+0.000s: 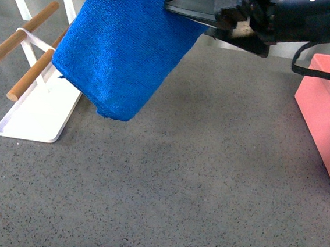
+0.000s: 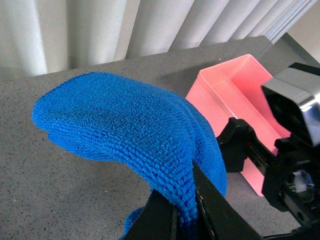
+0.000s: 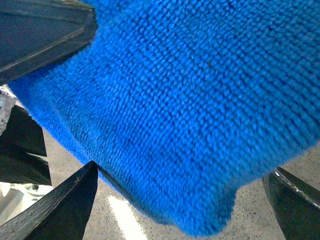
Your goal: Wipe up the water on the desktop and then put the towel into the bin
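- desktop (image 1: 163, 205): speckled grey, nearest.
- towel (image 1: 125, 49): lifted off the surface, hanging folded.
- left gripper (image 2: 180, 200): fingers pinched tight on the towel's fold.
- right gripper (image 3: 182, 170): fingers spread wide, towel across the gap.
- bin (image 1: 329, 116): right side, apart from the towel.
- white tray (image 1: 37, 117) with wooden rods (image 1: 18, 36): far left, behind the towel.

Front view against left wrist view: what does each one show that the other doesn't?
Only the front view shows the white tray with wooden rods. Only the left wrist view looks into the bin, whose visible part is empty, and shows pale curtains. Both show the towel hanging above the desktop.
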`<state>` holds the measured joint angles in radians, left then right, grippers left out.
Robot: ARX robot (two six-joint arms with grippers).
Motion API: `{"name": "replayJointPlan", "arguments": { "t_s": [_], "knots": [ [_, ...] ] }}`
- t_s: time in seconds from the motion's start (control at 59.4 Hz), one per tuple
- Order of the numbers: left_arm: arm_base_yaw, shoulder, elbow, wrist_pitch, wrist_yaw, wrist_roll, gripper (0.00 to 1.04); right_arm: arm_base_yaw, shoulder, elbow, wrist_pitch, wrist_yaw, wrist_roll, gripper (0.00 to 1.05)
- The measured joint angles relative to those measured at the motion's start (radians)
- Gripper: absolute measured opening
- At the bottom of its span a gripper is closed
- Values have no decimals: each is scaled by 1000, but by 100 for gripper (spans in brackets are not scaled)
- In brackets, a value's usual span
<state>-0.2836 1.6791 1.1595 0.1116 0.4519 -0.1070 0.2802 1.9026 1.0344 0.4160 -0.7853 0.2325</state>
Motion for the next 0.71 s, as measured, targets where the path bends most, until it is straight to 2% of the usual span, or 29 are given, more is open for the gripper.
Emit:
{"name": "replayJointPlan", "arguments": {
  "t_s": [0.32,0.37,0.623,0.707],
  "knots": [
    [0,0,0,0,-1,0,4,70,68,80,88,21,46,98],
    [0,0,0,0,-3,0,4,79,69,85,96,26,59,95],
    [1,0,0,0,-4,0,4,93,69,93,109,85,102,48],
    [1,0,0,0,-4,-1,15,87,68,93,98,96,105,35]
  ]
}}
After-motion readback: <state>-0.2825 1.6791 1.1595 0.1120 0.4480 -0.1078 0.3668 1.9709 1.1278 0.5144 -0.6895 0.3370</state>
